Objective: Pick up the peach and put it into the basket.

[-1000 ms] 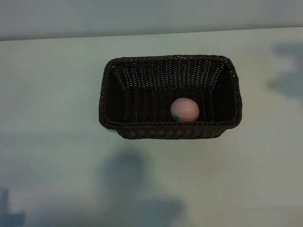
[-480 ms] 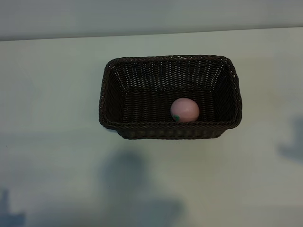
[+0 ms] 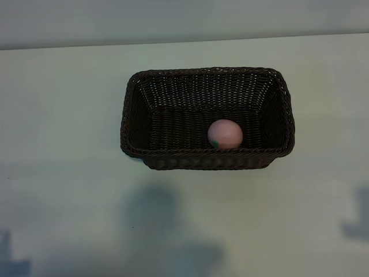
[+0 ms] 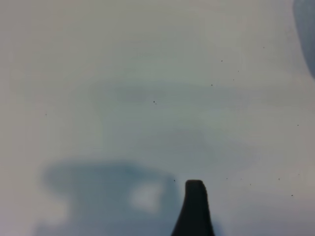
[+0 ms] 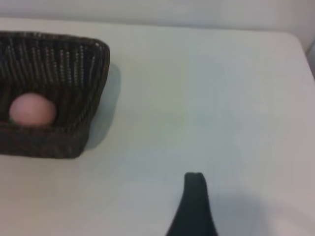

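Of the right gripper [image 5: 193, 206], only one dark fingertip is seen in its wrist view, raised over bare table [image 5: 206, 98] well apart from the basket; its jaws are spread and nothing is held between them. The left gripper [image 4: 194, 209] is likewise shown by a single dark fingertip over bare tabletop in its own wrist view, jaws spread and empty, with no task thing in its sight. Neither arm appears in the exterior view.

From the right fingertip, the basket [image 3: 134, 86] is found toward ten o'clock in the wrist view. In the exterior view it stands near the table's middle. The peach [image 3: 225, 134] lies inside it, on the floor toward five o'clock of the basket's interior, close against or touching the near long wall. The task is judged complete as things lie.

The peach is judged light, smooth and free to roll, being round. Whether it is soft or stiff cannot be told. Were it to be lifted, hold would best be taken across its widest girth from above, with moderate pressure. The basket is judged stiff, its sloping walls leaving little room beside the peach on the near side.
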### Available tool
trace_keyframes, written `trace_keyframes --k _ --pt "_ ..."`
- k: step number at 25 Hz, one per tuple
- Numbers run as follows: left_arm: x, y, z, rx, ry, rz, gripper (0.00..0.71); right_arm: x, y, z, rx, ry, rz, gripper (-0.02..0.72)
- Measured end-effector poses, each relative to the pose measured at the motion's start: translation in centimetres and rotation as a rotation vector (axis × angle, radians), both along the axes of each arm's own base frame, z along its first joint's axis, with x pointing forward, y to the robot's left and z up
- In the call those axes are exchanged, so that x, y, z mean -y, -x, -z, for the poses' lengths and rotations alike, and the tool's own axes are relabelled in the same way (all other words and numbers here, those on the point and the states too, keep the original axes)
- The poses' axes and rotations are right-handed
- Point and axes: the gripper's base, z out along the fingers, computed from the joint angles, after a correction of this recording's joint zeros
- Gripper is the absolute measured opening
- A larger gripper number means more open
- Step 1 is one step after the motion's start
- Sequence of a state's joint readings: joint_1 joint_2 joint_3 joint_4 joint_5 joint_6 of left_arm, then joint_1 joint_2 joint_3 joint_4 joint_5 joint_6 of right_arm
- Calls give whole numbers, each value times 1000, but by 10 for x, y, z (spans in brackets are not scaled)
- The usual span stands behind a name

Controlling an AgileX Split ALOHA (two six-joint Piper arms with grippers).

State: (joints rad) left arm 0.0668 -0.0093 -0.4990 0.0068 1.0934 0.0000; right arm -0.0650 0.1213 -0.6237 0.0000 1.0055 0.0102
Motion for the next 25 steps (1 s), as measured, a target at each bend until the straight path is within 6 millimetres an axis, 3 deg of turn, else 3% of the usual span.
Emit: trace_keyframes --k 6,17,25 --pt "0 0 0 0 0 0 594 -1 18 13 81 5 -2 560" --pt "0 0 0 0 0 0 594 -2 8 41 -51 -18 -16 560" --pt "0 0 0 0 0 0 594 -2 8 42 -61 -20 -16 560"
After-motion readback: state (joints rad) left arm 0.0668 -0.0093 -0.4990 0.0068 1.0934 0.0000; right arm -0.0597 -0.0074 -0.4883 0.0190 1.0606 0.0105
